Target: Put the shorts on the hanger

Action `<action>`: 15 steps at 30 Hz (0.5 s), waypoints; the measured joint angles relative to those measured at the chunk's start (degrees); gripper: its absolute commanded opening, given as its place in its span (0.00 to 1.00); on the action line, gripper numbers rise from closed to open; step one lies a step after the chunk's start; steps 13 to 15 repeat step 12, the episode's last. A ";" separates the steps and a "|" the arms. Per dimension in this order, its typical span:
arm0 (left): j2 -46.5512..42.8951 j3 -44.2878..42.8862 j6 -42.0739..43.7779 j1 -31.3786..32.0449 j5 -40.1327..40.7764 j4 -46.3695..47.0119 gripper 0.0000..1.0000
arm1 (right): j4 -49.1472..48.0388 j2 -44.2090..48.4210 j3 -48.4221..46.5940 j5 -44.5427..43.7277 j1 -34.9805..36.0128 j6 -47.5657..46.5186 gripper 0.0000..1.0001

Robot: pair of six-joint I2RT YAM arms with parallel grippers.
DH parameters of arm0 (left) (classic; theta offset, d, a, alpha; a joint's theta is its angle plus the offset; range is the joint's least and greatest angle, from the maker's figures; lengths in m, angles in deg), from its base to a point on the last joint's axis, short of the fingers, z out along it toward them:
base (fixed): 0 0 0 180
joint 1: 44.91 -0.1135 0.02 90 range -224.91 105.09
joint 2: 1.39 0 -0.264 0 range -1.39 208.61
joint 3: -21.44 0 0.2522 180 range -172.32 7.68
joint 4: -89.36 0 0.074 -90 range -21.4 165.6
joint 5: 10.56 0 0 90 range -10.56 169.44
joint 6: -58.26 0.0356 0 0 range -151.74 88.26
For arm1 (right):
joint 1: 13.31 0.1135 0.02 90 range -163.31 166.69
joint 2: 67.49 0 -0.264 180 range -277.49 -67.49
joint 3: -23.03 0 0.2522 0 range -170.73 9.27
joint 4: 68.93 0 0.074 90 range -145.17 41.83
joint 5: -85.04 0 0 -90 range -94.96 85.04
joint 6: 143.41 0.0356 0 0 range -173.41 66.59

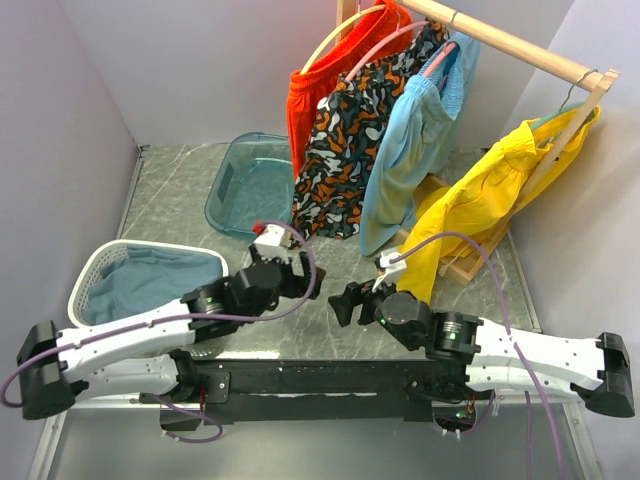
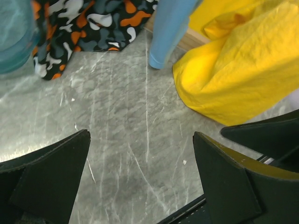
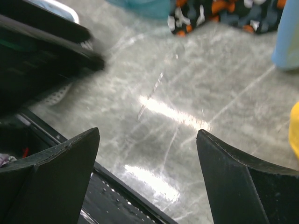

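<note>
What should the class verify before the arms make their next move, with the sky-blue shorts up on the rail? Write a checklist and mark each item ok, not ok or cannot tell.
1. The shorts hang from the pink hanger: ok.
2. Hanger carried by the wooden rail: ok; how its hook sits, cannot tell.
3. Left gripper open and empty: ok.
4. Right gripper open and empty: ok.
5. Both grippers low over the table, apart from the hanging clothes: ok.
6. Waistband seated evenly along the hanger: cannot tell, the fabric folds hide it.
</note>
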 measured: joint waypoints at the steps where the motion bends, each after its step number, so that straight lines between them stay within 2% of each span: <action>1: -1.38 1.07 -1.40 0.17 0.76 -0.13 0.96 | -0.52 -0.87 0.72 0.17 0.00 0.68 0.92; 9: -8.41 7.02 -7.89 0.68 4.96 -0.20 0.96 | -3.87 -2.38 1.79 0.13 0.00 4.09 0.92; 15: -11.28 8.63 -8.70 0.68 5.44 0.00 0.96 | -4.35 -2.75 1.81 0.17 0.00 4.72 0.93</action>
